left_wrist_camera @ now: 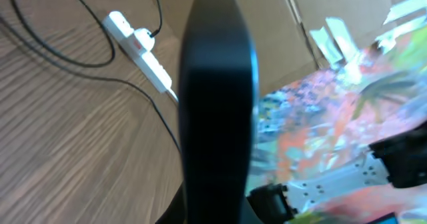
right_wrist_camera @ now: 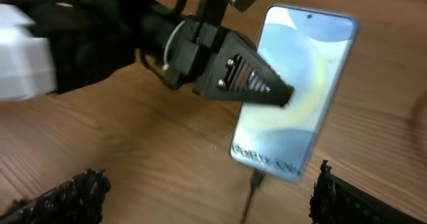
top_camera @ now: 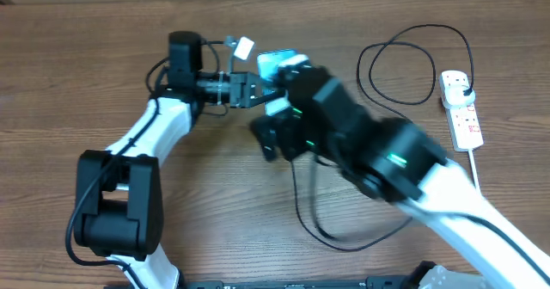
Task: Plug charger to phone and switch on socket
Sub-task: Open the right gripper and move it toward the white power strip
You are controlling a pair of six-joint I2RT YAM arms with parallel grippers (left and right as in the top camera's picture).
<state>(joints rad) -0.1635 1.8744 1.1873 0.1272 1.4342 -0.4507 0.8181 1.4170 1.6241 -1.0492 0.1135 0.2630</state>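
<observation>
Robotics laboratory bench. A left arm point(top_camera: 146, 134) and a right arm point(top_camera: 447, 194) are mounted at one edge of a wood-grain table point(top_camera: 69, 57). Cardboard panels point(left_wrist_camera: 267, 37) with a colourful print taped on back it, and a white socket point(top_camera: 461, 108) lies loose on the tabletop.

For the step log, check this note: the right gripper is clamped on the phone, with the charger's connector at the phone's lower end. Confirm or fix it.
Wrong gripper: the left gripper is clamped on the phone, with the charger's connector at the phone's lower end. The right wrist view shows it; the right gripper is open, holding nothing.
</observation>
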